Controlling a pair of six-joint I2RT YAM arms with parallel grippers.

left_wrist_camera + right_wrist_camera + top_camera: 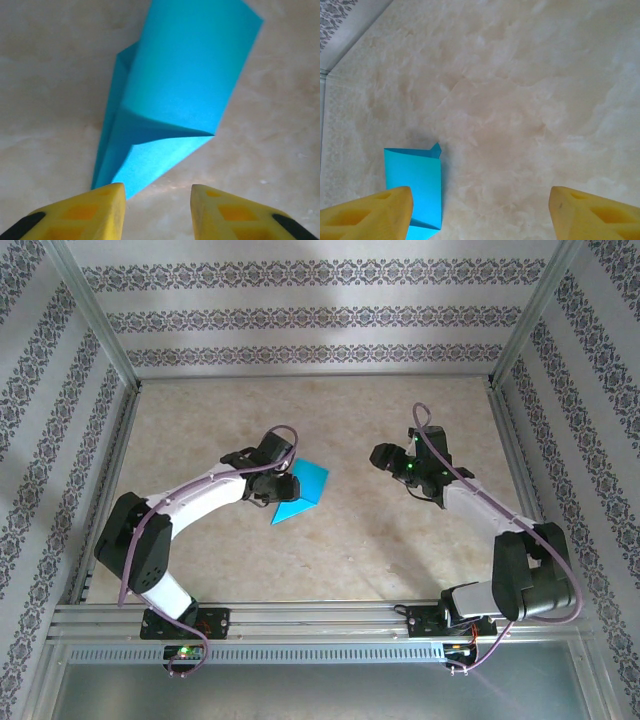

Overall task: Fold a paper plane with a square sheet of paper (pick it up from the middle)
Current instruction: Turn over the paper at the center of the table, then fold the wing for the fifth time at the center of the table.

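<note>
– Where's the teal paper (303, 490) now?

– On the bench (350, 560), left of the middle, partly folded. One end runs to a point and a flap stands up a little along a crease. It isn't a dart yet, I'd say.

– And the left gripper (283, 480)?

– Right at the paper's near end. From its wrist, the left gripper (157, 200) has its jaws partly apart with bare bench between them, holding nothing. The paper (185, 85) stretches away ahead of it, its pointed end just at the tip of one finger. I can't tell whether they touch.

– The right one?

– The right gripper (385, 455) hovers well apart from the paper, over to the right, tilted towards it. Its wrist view has the right gripper (480, 210) spread wide and empty, with the paper (417, 185) low at one side, by a finger.

– So how would you make this fold go well?

– My guess is the left needs to pin or press that crease. I'd come down flat on the fold line, not on the raised flap, so the layers don't skew. Then bring the right in low, take only the loose top edge and fold it over slowly. Thin paper slides on that smooth top, so one side must hold it down first.
</note>
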